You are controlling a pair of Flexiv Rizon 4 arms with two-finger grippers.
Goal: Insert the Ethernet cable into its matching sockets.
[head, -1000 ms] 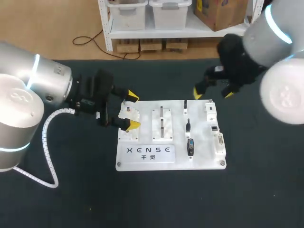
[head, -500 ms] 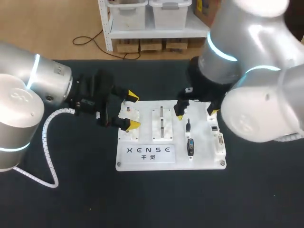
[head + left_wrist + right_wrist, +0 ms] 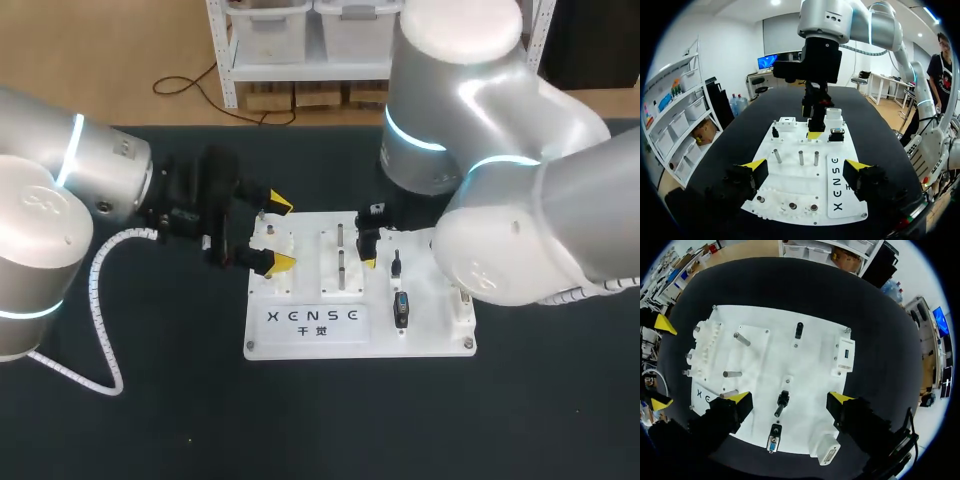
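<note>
The right gripper [image 3: 790,398] is hanging over the white board [image 3: 815,365] with its fingers spread wide, gripping nothing. Under it a multi-pin connector [image 3: 772,444] is sitting on the board, in full view. A small black plug [image 3: 782,405] is lying below the gap between the fingers, touching neither. Whether it is the Ethernet end is too small to tell. Ahead, a second black plug [image 3: 799,330] is standing in line with it, beside a white socket block [image 3: 844,351]. From the head camera the right arm is hiding the board's right side. The left gripper [image 3: 805,165] is hovering open over the board's other end, with metal pegs [image 3: 801,157] ahead of it.
</note>
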